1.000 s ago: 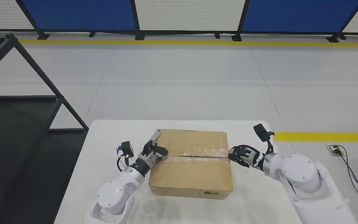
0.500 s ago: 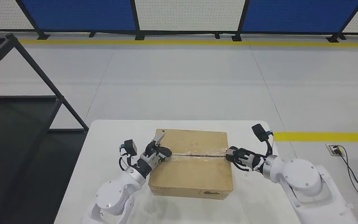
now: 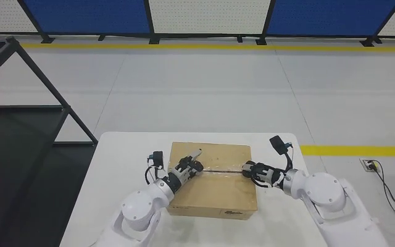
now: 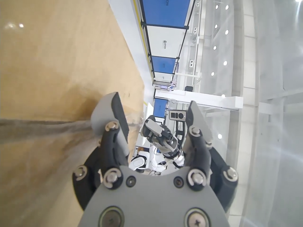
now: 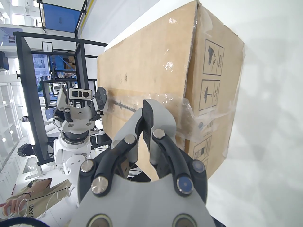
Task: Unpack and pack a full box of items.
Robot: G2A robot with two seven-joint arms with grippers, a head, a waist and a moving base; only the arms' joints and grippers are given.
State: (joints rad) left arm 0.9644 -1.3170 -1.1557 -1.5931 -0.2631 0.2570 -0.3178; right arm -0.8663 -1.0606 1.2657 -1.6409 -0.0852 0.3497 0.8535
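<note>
A closed cardboard box [image 3: 213, 185] [image 5: 146, 72] [image 4: 59, 48] stands mid-table, with clear tape along its top seam [image 3: 222, 168] [image 5: 127, 103] [image 4: 35, 124]. My left gripper [image 3: 192, 160] [image 4: 153, 119] is open over the left part of the seam. One of its fingers [image 4: 111, 116] rests on the taped seam; the other is off the surface. My right gripper [image 3: 248, 170] [image 5: 143, 114] is shut, tips at the seam's right end by the box's top edge. The left gripper [image 5: 82, 98] also shows across the box in the right wrist view.
The white table [image 3: 123, 160] leaves bare strips left and right of the box. A black metal frame [image 3: 37, 92] stands beside the table's left edge. The box nearly reaches the table's back edge.
My left gripper slid from the box's left edge along the seam toward the middle. The right gripper moved inward from beside the box onto the seam's right end.
</note>
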